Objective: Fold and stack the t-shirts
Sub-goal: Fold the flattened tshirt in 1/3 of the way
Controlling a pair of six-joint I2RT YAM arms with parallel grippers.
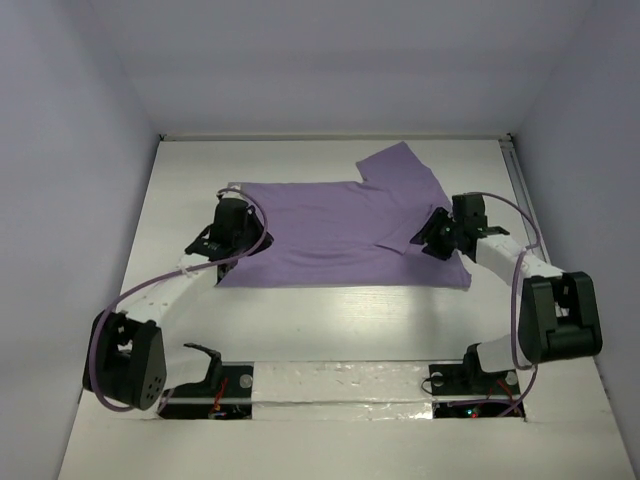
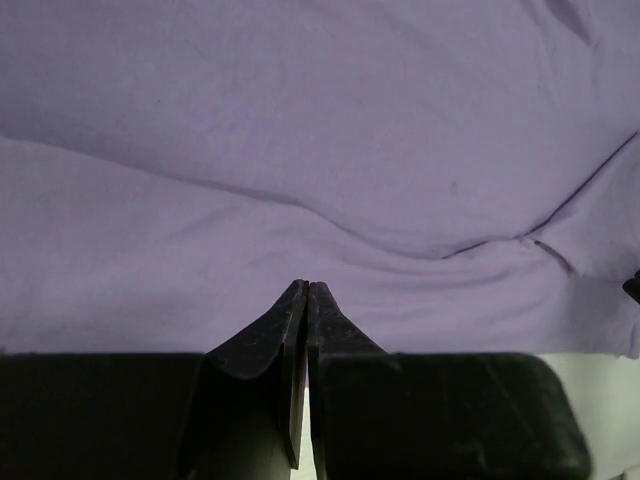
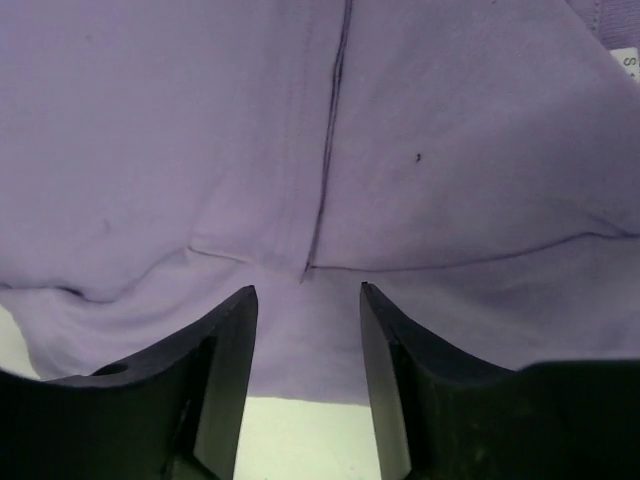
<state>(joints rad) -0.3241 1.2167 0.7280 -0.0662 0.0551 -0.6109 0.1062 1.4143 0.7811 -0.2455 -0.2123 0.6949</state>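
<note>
The lavender t-shirt (image 1: pixel 340 235) lies flat mid-worktop (image 1: pixel 330 320), with one sleeve (image 1: pixel 398 165) poking out at the far right. The left claw (image 2: pixel 307 290) is pressed together on nothing, low over the shirt's left edge. The right claw (image 3: pixel 305 290) stands spread over the right edge. For a clean fold, both should probably pinch matching edge points, lift evenly, and lay the cloth over without dragging.

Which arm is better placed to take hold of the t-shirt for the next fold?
Right, probably: the right claw stands open above the t-shirt at its near edge, ready to pinch. The left claw is shut with no cloth visible inside, so it must open first.
</note>
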